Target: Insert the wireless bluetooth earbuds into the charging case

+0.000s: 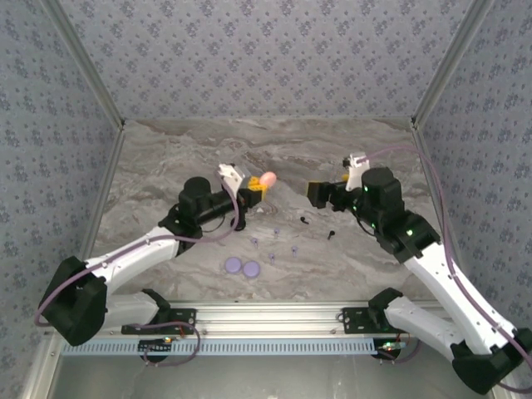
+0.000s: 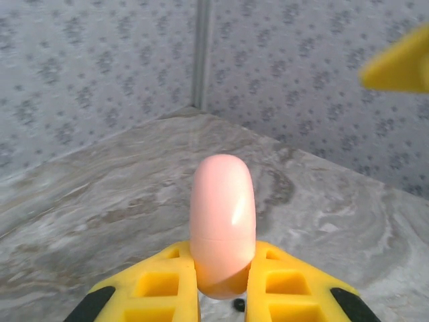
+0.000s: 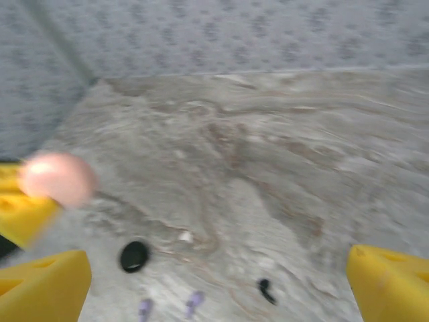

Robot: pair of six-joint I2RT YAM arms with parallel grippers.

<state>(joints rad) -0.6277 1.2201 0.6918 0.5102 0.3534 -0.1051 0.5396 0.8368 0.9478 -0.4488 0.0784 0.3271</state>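
Left gripper (image 1: 256, 184): clamped narrow on the lower end of the charging case; yellow hard-looking fingers with square pockets.
Charging case (image 2: 222, 208): held in the air left of centre. It is a pale pink, glossy capsule with a thin seam, and it looks closed. The round, smooth shell may turn or slip in so small a grip if it is pushed, and I judge no bud can enter before it is opened.
Lavender discs (image 1: 233, 265): flat, round, matte, side by side at the near edge. They can be mistaken for the buds.
Earbuds (image 1: 272, 256): tiny, stemmed, lavender and black, loose on the marble-pattern table (image 1: 166, 150) between the arms; none in the case. They may skid away from a pinch.
Right gripper (image 3: 216, 268): spread wide, empty, above the black buds; thick yellow blocks, bulky for such small pieces.
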